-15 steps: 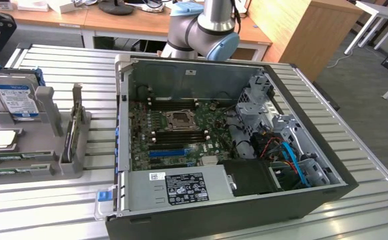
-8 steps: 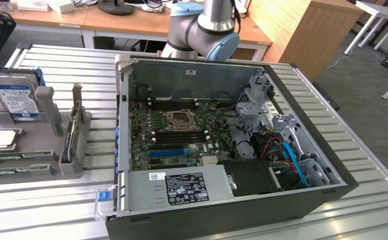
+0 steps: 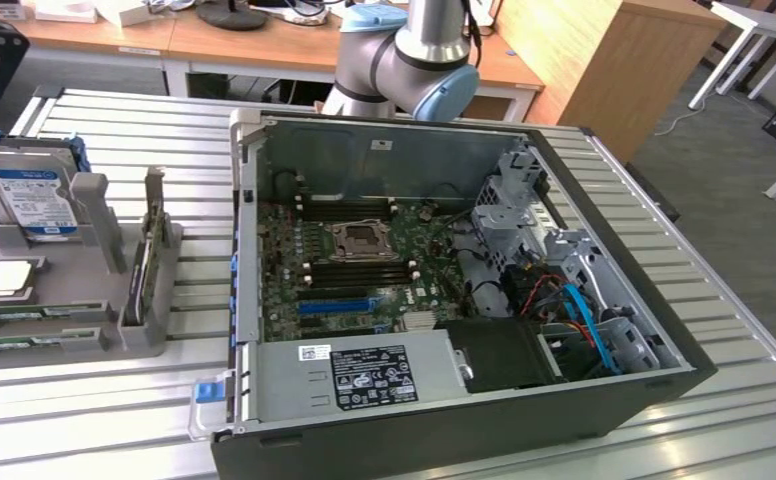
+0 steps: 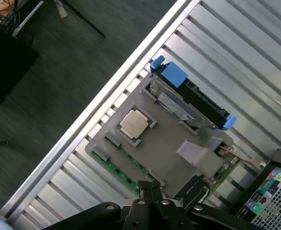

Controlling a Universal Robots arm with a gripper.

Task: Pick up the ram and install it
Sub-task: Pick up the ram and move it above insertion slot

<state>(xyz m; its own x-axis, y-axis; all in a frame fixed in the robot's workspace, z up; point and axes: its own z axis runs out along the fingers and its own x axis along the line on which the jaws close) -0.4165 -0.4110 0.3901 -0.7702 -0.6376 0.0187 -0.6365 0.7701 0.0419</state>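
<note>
The ram [image 4: 115, 168] is a thin green stick lying in a slot along one edge of the grey holder [image 4: 171, 143]. In the exterior view, green ram sticks [image 3: 28, 344] lie flat at the front of that holder [image 3: 121, 335], at the exterior view's left of the open computer case [image 3: 602, 400]. My gripper [image 4: 150, 187] hangs well above the holder with its dark fingers [image 4: 145, 188] shut together and nothing between them. Its tips line up near one end of the ram. The arm's elbow [image 3: 408, 60] rises behind the case.
The holder also carries a square silver processor [image 4: 133, 123], a hard drive [image 3: 35, 200] in a blue-tabbed caddy [image 4: 188, 93] and an upright card [image 3: 148, 260]. Inside the case lies the motherboard [image 3: 361, 270] with a blue slot [image 3: 335, 305]. The slatted table's edge [image 4: 83, 124] borders dark floor.
</note>
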